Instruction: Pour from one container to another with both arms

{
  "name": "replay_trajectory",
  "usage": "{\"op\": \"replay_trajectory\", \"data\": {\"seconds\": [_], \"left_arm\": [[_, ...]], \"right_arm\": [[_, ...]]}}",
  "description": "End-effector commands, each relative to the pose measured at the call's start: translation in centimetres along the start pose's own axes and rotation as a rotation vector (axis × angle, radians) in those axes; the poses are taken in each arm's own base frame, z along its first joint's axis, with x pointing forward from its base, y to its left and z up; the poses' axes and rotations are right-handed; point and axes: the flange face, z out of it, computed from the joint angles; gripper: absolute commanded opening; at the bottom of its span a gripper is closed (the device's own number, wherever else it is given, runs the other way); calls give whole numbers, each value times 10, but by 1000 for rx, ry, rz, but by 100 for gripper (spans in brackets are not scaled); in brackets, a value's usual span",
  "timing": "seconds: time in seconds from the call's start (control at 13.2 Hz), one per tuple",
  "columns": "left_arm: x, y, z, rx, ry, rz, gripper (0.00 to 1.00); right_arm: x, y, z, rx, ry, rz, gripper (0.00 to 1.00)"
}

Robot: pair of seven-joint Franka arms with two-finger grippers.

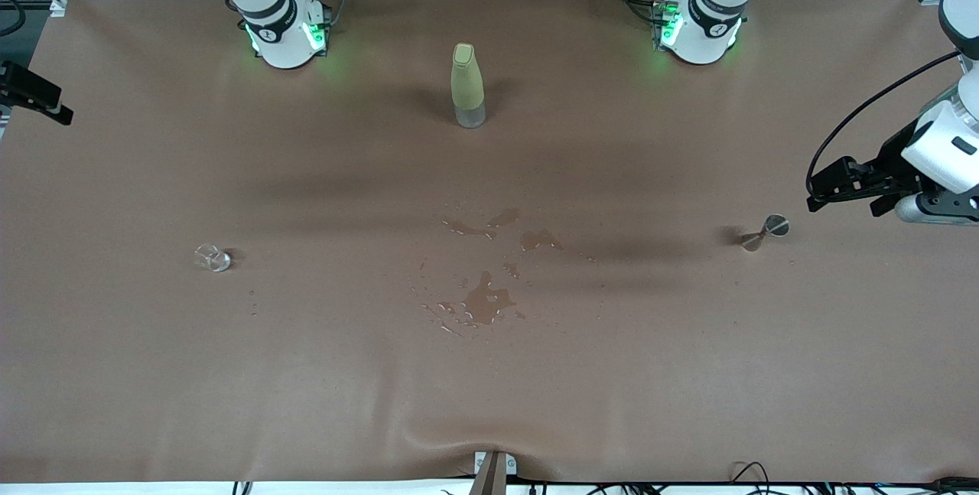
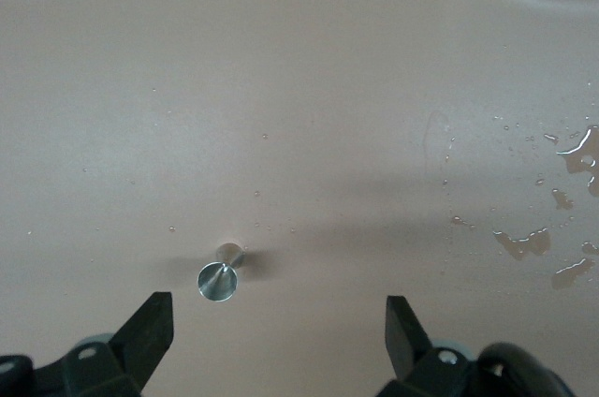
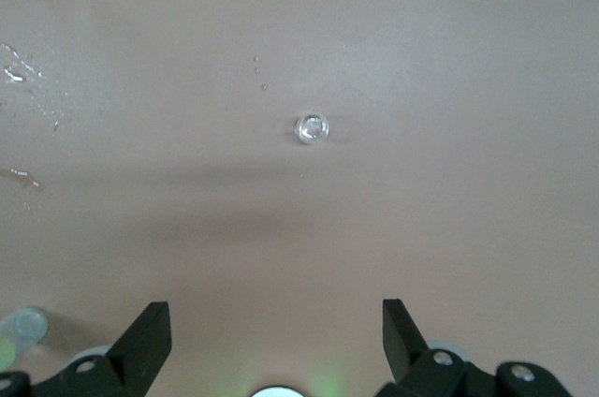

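Left gripper point(image 2: 279, 322) wide open, empty, over jigger point(image 2: 219, 275)

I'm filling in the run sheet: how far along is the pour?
Nothing looks done: the glass cup and jigger stand far apart, ungrasped. Left gripper is open above the jigger; right gripper is open above the cup. Spilled puddles lie mid-table. Grasping, lifting and pouring remain.

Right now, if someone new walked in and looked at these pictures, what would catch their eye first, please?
Probably the spilled puddles darkening the middle of the brown table, with the tall yellow-green bottle standing farther from the front camera. The tiny glass cup sits toward the right arm's end, the metal jigger toward the left arm's end, where the open left gripper hangs beside it.
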Motion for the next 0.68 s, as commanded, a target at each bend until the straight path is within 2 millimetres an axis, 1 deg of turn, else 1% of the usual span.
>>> {"op": "replay_trajectory", "data": {"seconds": [0.0,0.3,0.61], "left_arm": [[-1,1,-3,-6,-5,-36,100],[-1,0,-2,-6,-7,-37,100],[-1,0,-2,-6,-7,-37,100]], "right_arm": [[-1,-6,-2,3,-3,-3,100],[5,-6,2,1,6,-2,100],[7,-6,2,2,17,-4,100]]}}
